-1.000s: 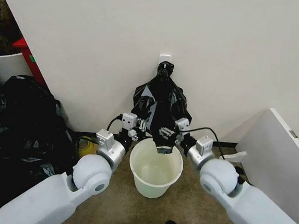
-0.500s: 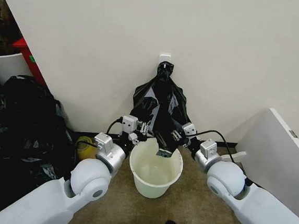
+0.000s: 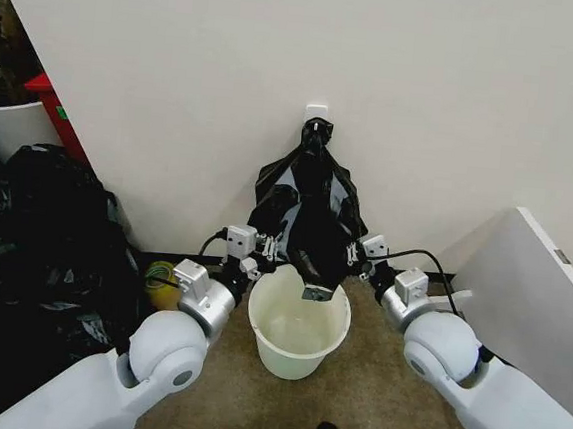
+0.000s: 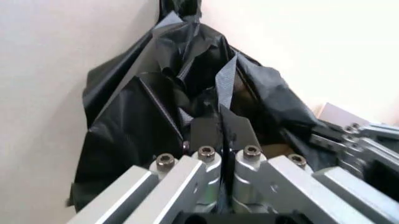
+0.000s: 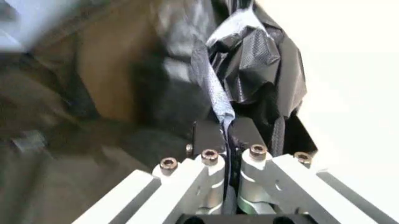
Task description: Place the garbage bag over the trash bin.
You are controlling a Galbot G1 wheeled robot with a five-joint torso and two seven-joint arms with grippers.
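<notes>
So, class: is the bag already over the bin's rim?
No: the bag hangs from the wall hook above the bin, whose rim is bare.

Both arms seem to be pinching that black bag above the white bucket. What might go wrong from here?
The garbage bag hangs from a white hook on the wall, so pulling may tear the thin film. The left gripper and right gripper each pinch only a narrow fold, which might slip free. The bag's lower end dangles above the trash bin rather than around its rim, so it may bunch up inside.
</notes>
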